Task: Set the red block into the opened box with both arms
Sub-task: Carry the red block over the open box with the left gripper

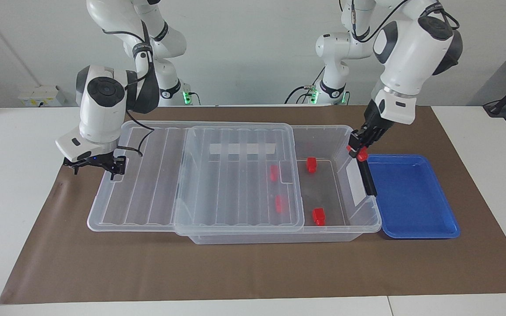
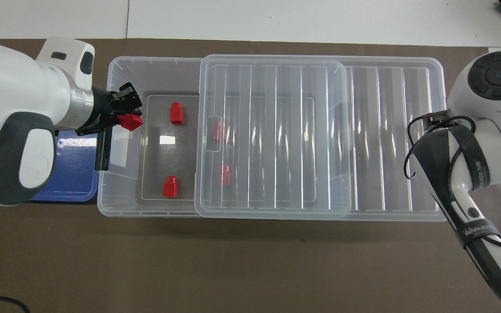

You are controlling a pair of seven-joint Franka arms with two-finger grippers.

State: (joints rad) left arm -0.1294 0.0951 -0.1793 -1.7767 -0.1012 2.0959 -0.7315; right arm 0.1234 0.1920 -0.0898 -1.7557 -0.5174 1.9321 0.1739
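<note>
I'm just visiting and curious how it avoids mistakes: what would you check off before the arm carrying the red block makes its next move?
1. Red block gripped by the left hand: ok, fingers shut on it.
2. Box open: ok, the lid sits shifted toward the right arm's end.
3. Block over the opening: ok, the overhead view shows it just inside the end wall by the black latch bar.
4. Landing spot free: ok, bare floor shows between the two uncovered blocks.
5. Right hand securing the lid's rim: cannot tell.
</note>
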